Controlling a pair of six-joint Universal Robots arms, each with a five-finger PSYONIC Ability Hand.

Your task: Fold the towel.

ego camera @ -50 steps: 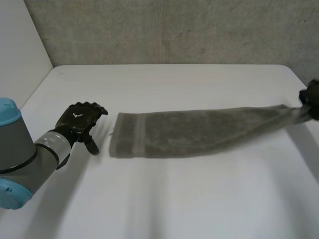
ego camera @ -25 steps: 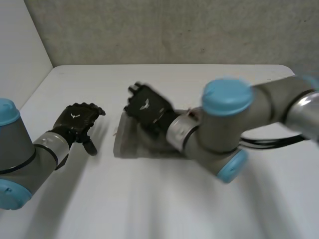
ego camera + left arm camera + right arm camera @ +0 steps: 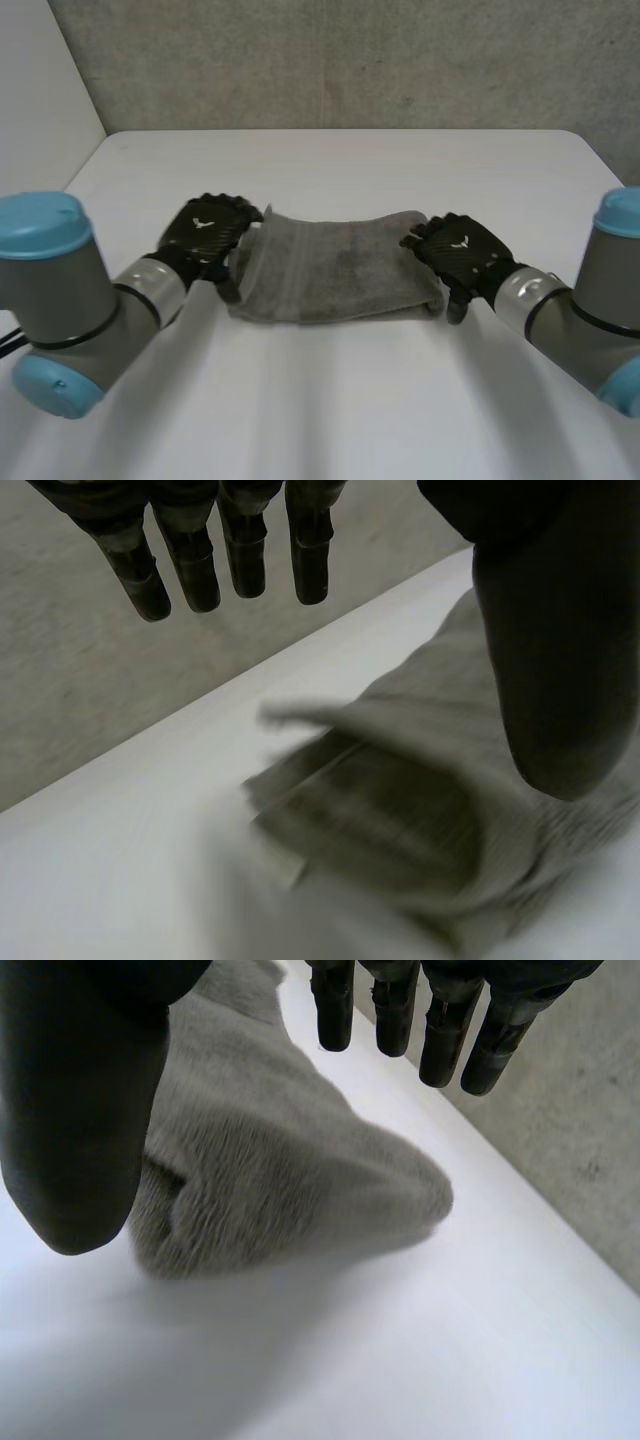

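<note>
A grey towel lies folded over on itself in the middle of the white table, with a stitched band near its left end. My left hand rests at the towel's left edge, open. In the left wrist view its straight fingers and thumb stand apart above the layered towel end, holding nothing. My right hand sits at the towel's right, folded end, open. From the right wrist, the fingers and thumb hang spread over the rounded fold of the towel, without touching it.
A rough grey wall runs behind the table's far edge. The left arm and right arm reach in over the near corners of the table.
The right hand carried the towel's right end over to the left end, let go of it and drew back to the new fold. The left hand moved right to the towel's left edge.
</note>
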